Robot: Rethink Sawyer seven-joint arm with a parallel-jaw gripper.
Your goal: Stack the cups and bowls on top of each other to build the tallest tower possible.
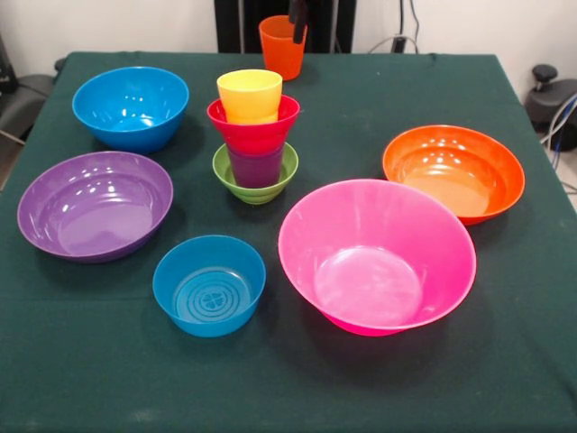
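The tower stands mid-table: a green bowl (255, 177) at the bottom, a purple cup (255, 166) in it, a red bowl (253, 126) on that and a yellow cup (250, 95) on top. Behind it, at the table's far edge, is the orange cup (280, 50). My gripper (298, 34) comes down from above onto that cup's right rim, its dark fingers closed over the wall. Whether the cup rests on the cloth or hangs just above it I cannot tell.
Loose bowls ring the tower on the green cloth: a blue bowl (132, 107) at back left, a purple bowl (95, 205) at left, a small blue bowl (209, 285) in front, a large pink bowl (377, 255) at front right, an orange bowl (453, 171) at right.
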